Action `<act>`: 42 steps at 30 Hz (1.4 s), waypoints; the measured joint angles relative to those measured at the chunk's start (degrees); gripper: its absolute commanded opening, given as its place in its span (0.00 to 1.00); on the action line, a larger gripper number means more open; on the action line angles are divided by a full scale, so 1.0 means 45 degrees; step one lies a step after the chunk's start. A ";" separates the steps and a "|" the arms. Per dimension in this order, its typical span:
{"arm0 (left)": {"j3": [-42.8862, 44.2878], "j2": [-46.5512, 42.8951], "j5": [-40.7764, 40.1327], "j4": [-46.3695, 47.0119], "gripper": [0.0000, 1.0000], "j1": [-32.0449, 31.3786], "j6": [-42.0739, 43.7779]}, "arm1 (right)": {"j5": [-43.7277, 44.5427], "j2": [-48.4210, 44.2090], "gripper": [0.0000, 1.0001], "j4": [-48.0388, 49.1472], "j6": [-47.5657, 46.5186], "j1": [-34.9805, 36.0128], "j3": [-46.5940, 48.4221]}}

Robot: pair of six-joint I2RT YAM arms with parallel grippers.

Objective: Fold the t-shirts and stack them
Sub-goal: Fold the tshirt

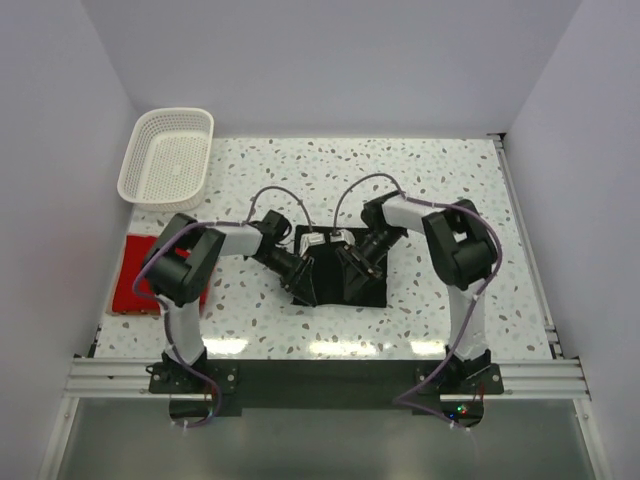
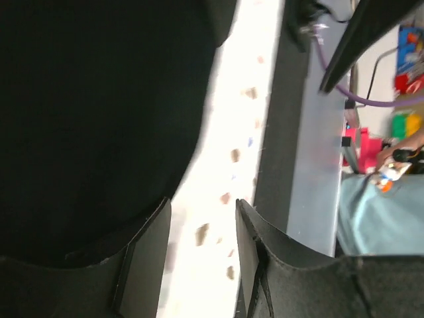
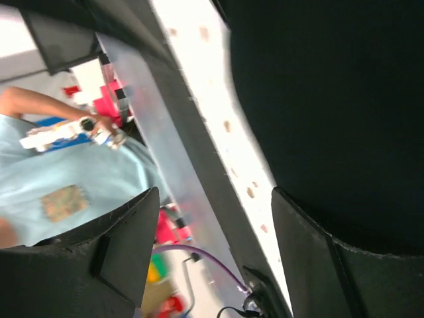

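Inspection of the work area: the black t-shirt (image 1: pixel 365 290) lies at the middle of the tabletop (image 1: pixel 450 180), somewhat toward its near edge, flat in a roughly square dark shape with folds that cannot be traced against the dark arm parts above it. The red t-shirt (image 1: pixel 128 275) lies flat at the left edge of the tabletop, partly hidden under the left arm's elbow. A white basket (image 1: pixel 168 160) stands at the far left corner, apart from both garments. Both arms reach inward over the black t-shirt. The left gripper (image 2: pixel 201 205) has its jaws apart, with bare tabletop showing between them and black cloth just beside one finger; nothing is held. The right gripper (image 3: pixel 215 195) likewise stands with jaws apart, the gap showing only the tabletop's near edge, and black cloth alongside one finger; nothing is held. Assessment: the garment is light, limp cloth that will sag and slide rather than keep a shape. It is best pinched at an outer edge, hem or shoulder corners, one gripper at each end. A shallow pinch risks taking only one layer.
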 measured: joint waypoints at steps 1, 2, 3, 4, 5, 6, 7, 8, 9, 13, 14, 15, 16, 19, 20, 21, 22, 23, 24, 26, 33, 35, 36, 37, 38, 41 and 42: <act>0.0000 0.0665 -0.0068 -0.0039 0.48 0.0219 0.0073 | 0.0019 0.0529 0.71 0.0102 -0.0058 -0.0155 -0.0189; 0.0034 0.1321 0.0330 -0.0141 0.46 0.0525 0.0053 | 0.0053 0.1001 0.71 0.0228 -0.0083 -0.0355 -0.0466; 0.0092 0.1821 0.0899 -0.0345 0.46 0.0884 -0.0029 | -0.0044 0.1297 0.71 0.0223 -0.0063 -0.0573 -0.0699; 0.0146 0.2137 0.1326 -0.0617 0.46 0.1229 -0.0019 | -0.0471 0.1481 0.71 0.0078 -0.0262 -0.0913 -0.0923; 0.0189 0.2356 0.1603 -0.0918 0.46 0.1583 0.0039 | -0.0486 0.1413 0.70 -0.0019 -0.0340 -0.1146 -0.1010; 0.0204 0.2448 0.1739 -0.1200 0.47 0.1914 0.0165 | -0.0384 0.1345 0.70 -0.0112 -0.0423 -0.1316 -0.1020; 0.0209 0.2458 0.1787 -0.1506 0.48 0.2191 0.0427 | -0.0267 0.1273 0.70 -0.0199 -0.0534 -0.1491 -0.1005; 0.0219 0.2399 0.1826 -0.1802 0.48 0.2404 0.0729 | -0.0170 0.1209 0.71 -0.0374 -0.0665 -0.1617 -0.0942; 0.0223 0.2293 0.1836 -0.2069 0.48 0.2540 0.1020 | -0.0024 0.1156 0.71 -0.0690 -0.0826 -0.1719 -0.0782; 0.0534 0.1297 0.1409 -0.3143 0.49 0.2467 0.2273 | 0.0010 0.0831 0.71 -0.1486 -0.1545 -0.1967 0.1200; 0.0806 0.0976 0.1263 -0.3322 0.49 0.2395 0.2336 | -0.0019 0.0724 0.71 -0.1569 -0.1593 -0.2030 0.1919; 0.1141 0.0656 0.1137 -0.3269 0.50 0.2317 0.2278 | -0.0087 0.0622 0.71 -0.1569 -0.1583 -0.2098 0.2550; 0.1486 0.0359 0.0971 -0.3011 0.52 0.2254 0.2006 | -0.0180 0.0534 0.71 -0.1569 -0.1569 -0.2200 0.3138; 0.2642 -0.0097 0.0559 -0.1588 0.52 0.2191 0.0777 | -0.0335 0.0554 0.70 -0.1637 -0.1423 -0.2676 0.4410; 0.3128 0.0019 0.0457 -0.1107 0.52 0.2195 0.0262 | -0.0345 0.0777 0.70 -0.1783 -0.1384 -0.2866 0.4833; 0.3599 0.0253 0.0398 -0.0593 0.51 0.2200 -0.0185 | -0.0403 0.1117 0.69 -0.1821 -0.1365 -0.3055 0.5226; 0.4172 0.0627 0.0359 -0.0102 0.51 0.2205 -0.0690 | -0.0408 0.1520 0.69 -0.1880 -0.1326 -0.3225 0.5663; 0.4682 0.1088 0.0296 0.0398 0.51 0.2205 -0.1137 | -0.0427 0.2016 0.68 -0.1846 -0.1273 -0.3395 0.6057; 0.5081 0.1569 0.0219 0.0884 0.51 0.2205 -0.1520 | -0.0408 0.2550 0.68 -0.1783 -0.1239 -0.3560 0.6382; 0.5484 0.2482 0.0044 0.1695 0.51 0.2249 -0.2161 | -0.0282 0.3667 0.67 -0.1778 -0.1175 -0.3852 0.6946; 0.5542 0.4561 0.0121 0.2550 0.50 0.2764 -0.3604 | -0.0432 0.5727 0.65 -0.2103 -0.0748 -0.4337 0.8126; 0.5547 0.4522 0.0034 0.2667 0.50 0.2890 -0.3638 | -0.0189 0.5838 0.65 -0.2137 -0.0704 -0.4294 0.8621; 0.5542 0.4503 0.0029 0.2637 0.51 0.2943 -0.3633 | -0.0121 0.5882 0.65 -0.2118 -0.0704 -0.4269 0.8840; 0.5542 0.4449 -0.0039 0.2545 0.52 0.2987 -0.3526 | 0.0058 0.5935 0.65 -0.2127 -0.0699 -0.4221 0.9175; 0.5542 0.4342 -0.0175 0.2361 0.53 0.3026 -0.3274 | 0.0194 0.5965 0.65 -0.2069 -0.0709 -0.4172 0.9505; 0.5425 0.3429 -0.1297 0.1549 0.56 0.3084 -0.2166 | 0.0719 0.5901 0.66 -0.1894 -0.0767 -0.4099 1.0239; 0.5280 0.2943 -0.1773 0.1345 0.59 0.3099 -0.1783 | 0.0894 0.5775 0.66 -0.1787 -0.0797 -0.4036 1.0268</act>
